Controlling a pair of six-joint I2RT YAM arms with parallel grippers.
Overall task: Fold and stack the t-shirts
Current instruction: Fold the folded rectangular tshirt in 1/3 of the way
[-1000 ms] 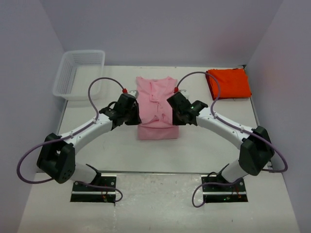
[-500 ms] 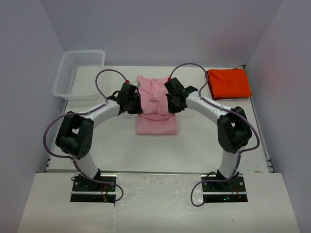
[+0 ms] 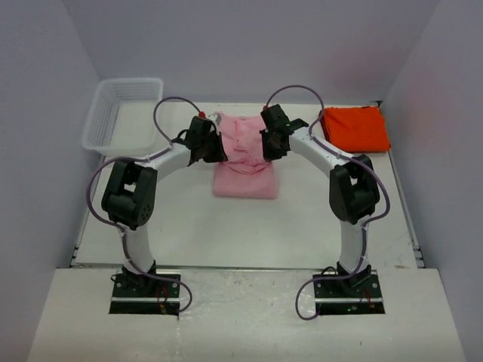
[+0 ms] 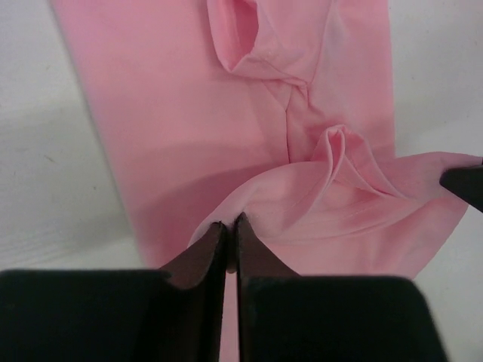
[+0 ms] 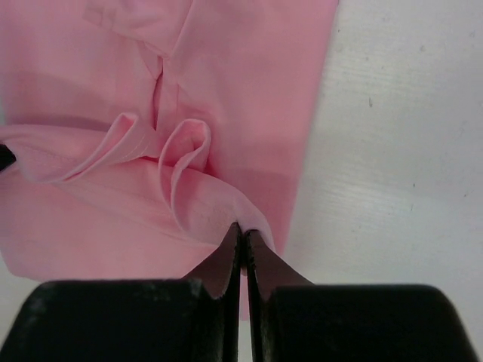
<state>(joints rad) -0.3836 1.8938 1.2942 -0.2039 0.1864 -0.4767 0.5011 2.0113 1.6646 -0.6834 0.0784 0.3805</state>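
The light pink t-shirt [image 3: 245,162] lies in the middle of the table, part folded. My left gripper [image 3: 213,145] is shut on the shirt's left edge and holds it lifted over the lower layer. My right gripper [image 3: 266,143] is shut on the right edge in the same way. In the left wrist view the gripper [image 4: 231,226] pinches a raised fold of pink cloth [image 4: 302,204]. In the right wrist view the gripper [image 5: 242,232] pinches the other raised fold [image 5: 204,204]. The orange-red t-shirt [image 3: 355,128] lies folded at the back right.
A white plastic mesh basket [image 3: 121,115] stands at the back left corner of the table. Grey walls close in the table at the back and both sides. Bare white table [image 5: 400,151] shows right of the pink shirt.
Both grippers have moved away from me toward the back of the table, carrying the pink shirt's near edge up and over the rest. The shirt now looks shorter front to back.
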